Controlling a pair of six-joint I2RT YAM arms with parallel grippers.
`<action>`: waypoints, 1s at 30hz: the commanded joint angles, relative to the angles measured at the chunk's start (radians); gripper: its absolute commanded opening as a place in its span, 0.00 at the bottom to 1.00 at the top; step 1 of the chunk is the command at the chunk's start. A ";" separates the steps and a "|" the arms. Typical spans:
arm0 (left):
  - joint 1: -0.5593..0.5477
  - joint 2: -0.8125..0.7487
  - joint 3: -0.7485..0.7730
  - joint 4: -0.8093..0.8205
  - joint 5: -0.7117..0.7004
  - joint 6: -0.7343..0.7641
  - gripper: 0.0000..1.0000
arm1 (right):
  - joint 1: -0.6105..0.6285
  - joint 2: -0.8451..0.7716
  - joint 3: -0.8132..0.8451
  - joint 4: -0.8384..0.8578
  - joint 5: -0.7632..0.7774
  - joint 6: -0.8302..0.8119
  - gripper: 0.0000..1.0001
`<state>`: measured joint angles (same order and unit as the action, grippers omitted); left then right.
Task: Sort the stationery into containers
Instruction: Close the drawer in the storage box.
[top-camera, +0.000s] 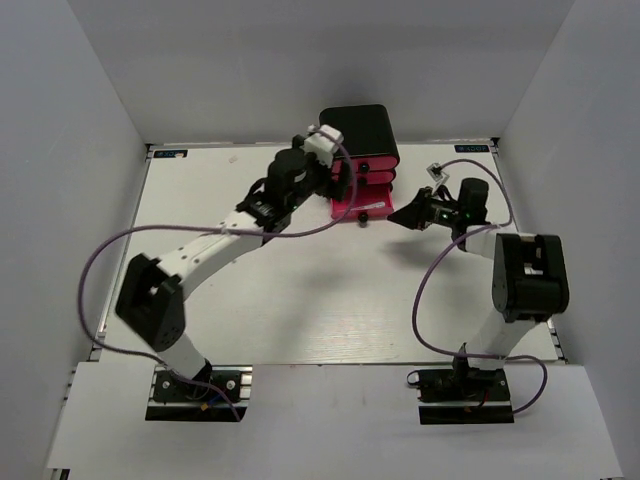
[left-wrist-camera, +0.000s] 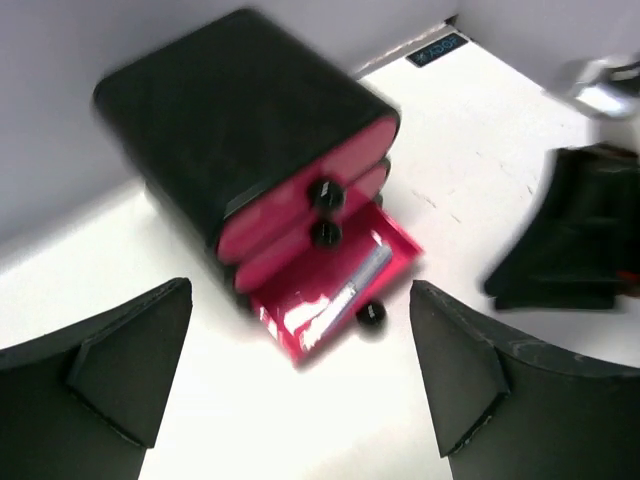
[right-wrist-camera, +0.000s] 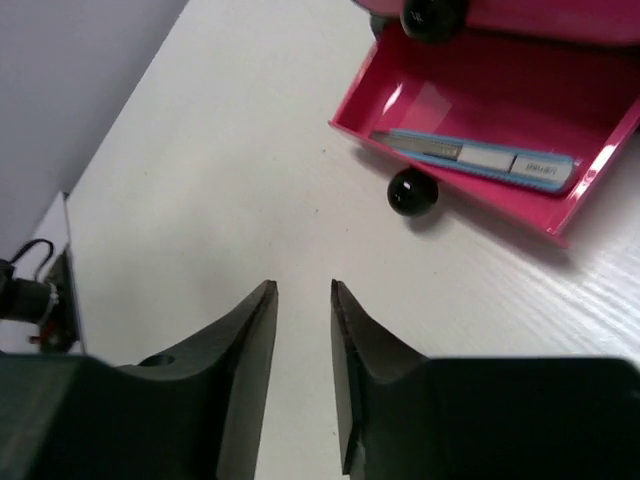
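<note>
Left pincer (left-wrist-camera: 300, 300) spread wide, empty, facing the box (left-wrist-camera: 230, 110). Right pincer (right-wrist-camera: 303, 292) parted narrowly, empty, over the worktop (right-wrist-camera: 200, 150) near the bottom drawer (right-wrist-camera: 500, 100). Drawer stands pulled out; a blue-grey utility knife (right-wrist-camera: 480, 158) lies inside along its front wall. Judgement: knife light, stiff, slick, so pinch mid-handle. Drawer likely slides easily; push at knob (right-wrist-camera: 412, 192).

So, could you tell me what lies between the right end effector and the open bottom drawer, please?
Only bare white table separates the right end effector from the drawer and its black knob; the right wrist view shows this.
</note>
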<state>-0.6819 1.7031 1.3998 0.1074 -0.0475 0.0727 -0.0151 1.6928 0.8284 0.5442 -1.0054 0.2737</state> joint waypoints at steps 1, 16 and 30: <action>0.008 -0.170 -0.197 -0.052 -0.078 -0.235 0.99 | 0.066 0.088 0.070 -0.125 0.100 0.099 0.35; -0.001 -0.629 -0.683 -0.072 -0.252 -0.530 0.99 | 0.196 0.260 0.104 -0.018 0.406 0.507 0.56; -0.001 -0.709 -0.720 -0.159 -0.311 -0.580 0.99 | 0.224 0.401 0.187 0.132 0.481 0.547 0.54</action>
<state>-0.6781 1.0321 0.6930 -0.0185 -0.3321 -0.4835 0.2020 2.0602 0.9749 0.6365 -0.5747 0.8162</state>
